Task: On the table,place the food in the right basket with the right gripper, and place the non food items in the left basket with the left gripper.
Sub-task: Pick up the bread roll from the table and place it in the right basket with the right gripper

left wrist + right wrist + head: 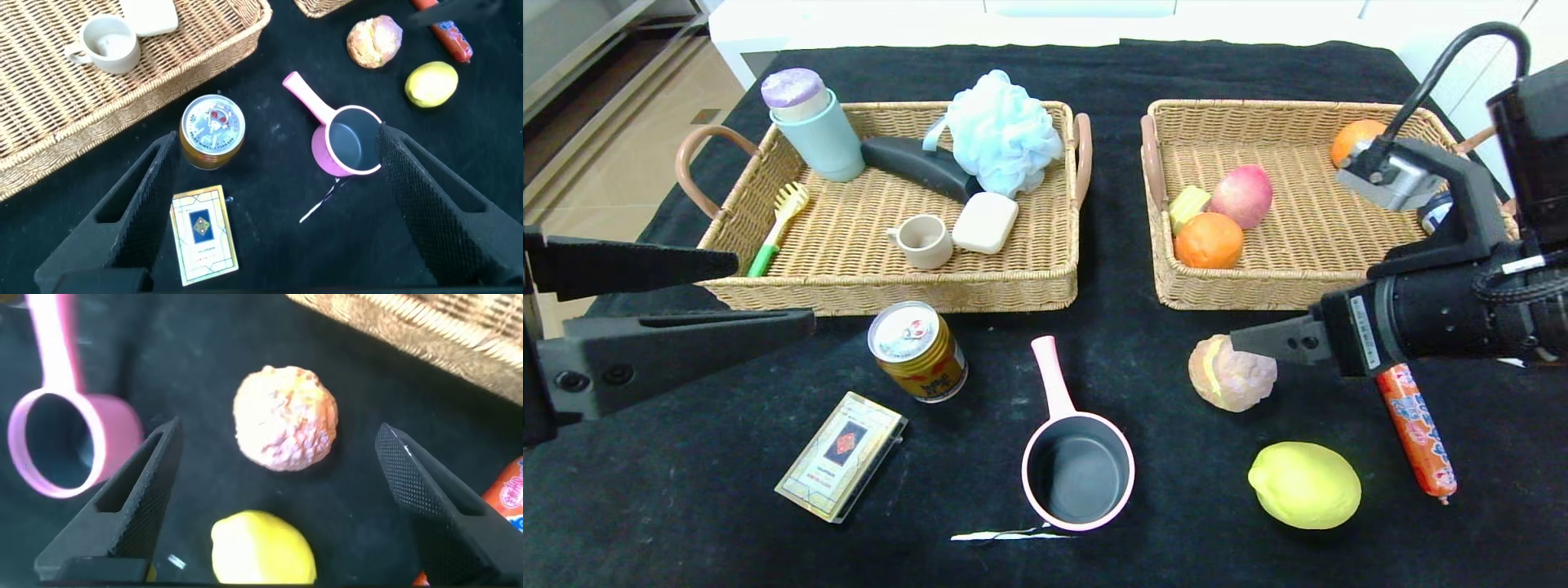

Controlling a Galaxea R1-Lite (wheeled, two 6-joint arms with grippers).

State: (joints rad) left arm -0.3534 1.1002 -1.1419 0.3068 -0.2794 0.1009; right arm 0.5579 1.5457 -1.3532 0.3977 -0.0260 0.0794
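Right gripper [274, 506] spread wide, hovering over the cream bun just near of the right basket [1160, 269] — I judge this the approach to a food pick. Lemon [1304, 484] and sausage [1417, 430] lie nearer, right side; can [918, 350] left of centre. Left gripper [270, 204] also wide, empty, above the card box [841, 455] and saucepan [1078, 469]. Next: lower and close on the cream bun — height hard to judge.

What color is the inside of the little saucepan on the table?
Dark grey inside the pink saucepan; the head view shows it best.
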